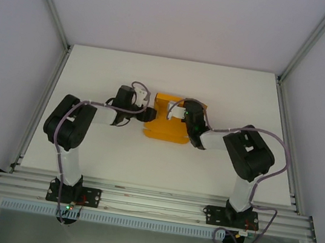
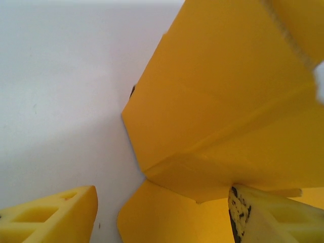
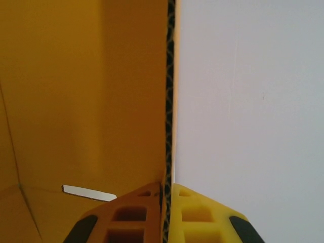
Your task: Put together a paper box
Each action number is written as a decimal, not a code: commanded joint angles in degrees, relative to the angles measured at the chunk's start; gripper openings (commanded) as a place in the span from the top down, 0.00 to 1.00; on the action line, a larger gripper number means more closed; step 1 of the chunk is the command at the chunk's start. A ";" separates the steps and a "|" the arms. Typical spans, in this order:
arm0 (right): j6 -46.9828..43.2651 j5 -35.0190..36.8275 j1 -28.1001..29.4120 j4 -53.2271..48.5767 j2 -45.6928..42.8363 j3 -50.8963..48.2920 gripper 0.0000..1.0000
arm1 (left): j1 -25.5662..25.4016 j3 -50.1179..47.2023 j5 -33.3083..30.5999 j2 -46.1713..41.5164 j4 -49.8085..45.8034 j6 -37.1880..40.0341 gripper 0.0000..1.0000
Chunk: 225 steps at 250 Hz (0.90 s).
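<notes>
While the half-folded paper box (image 1: 164, 128) sits on the table (image 1: 95, 81), one wall (image 3: 101, 101) is pinched by the closed right gripper (image 3: 167, 202). The left gripper (image 2: 161, 202) is spread open, empty, beside a flap (image 2: 177, 185). Should the thin card slip, the fold may be lost.

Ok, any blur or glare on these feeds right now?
Top external: even, soft light, paper box sharp, only faint shadows. Left wrist: the box's card is very near and soft, its top-right edge fuzzy and bright. Right wrist: card blurred close up, and one finger of the right gripper looks orange-tinted beside it.
</notes>
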 commanded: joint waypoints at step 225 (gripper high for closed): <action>19.49 -10.39 -1.15 -37.14 -8.75 6.67 0.61 | -8.99 12.86 -22.56 5.45 -8.92 8.05 1.00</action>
